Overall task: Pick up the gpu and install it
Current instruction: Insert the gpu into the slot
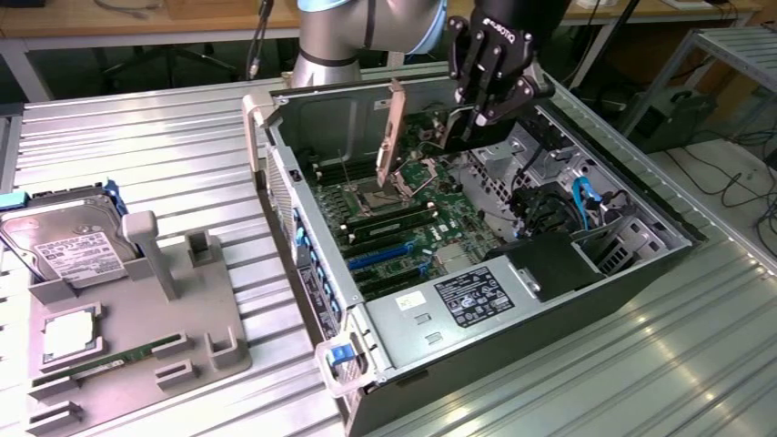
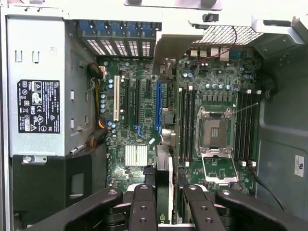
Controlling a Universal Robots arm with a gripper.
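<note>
A: Starting at the exterior view's left, what lies around the work?

B: A grey parts holder (image 1: 134, 350) sits on the ribbed metal table (image 1: 158, 155). A hard drive (image 1: 67, 246) with a white label leans in it, and a narrow green RAM stick (image 1: 122, 355) lies in a slot near its front edge.

A: And further right?

B: The open computer case (image 1: 486, 273) lies on its side, motherboard (image 1: 401, 228) facing up. A pink-brown upright bar (image 1: 391, 137) stands just beside the gripper (image 1: 479, 118). The grey power supply (image 1: 468, 305) fills the near end; blue cables (image 1: 583, 205) run through the drive bays at the right.

A: Where is the gpu?

B: Between the gripper's fingers, hanging edge-down above the motherboard. In the wrist view the gpu (image 2: 163, 187) shows as a thin dark card, pinched on both faces by the black fingers (image 2: 143, 207), above the blue expansion slot (image 2: 158, 108) and beside the CPU socket (image 2: 215, 132).

A: So the gripper is clamped on it?

B: Yes, gripping the card.

A: The room?

B: Wooden benches (image 1: 146, 18) behind, cables on the floor (image 1: 729, 173) at right.
</note>
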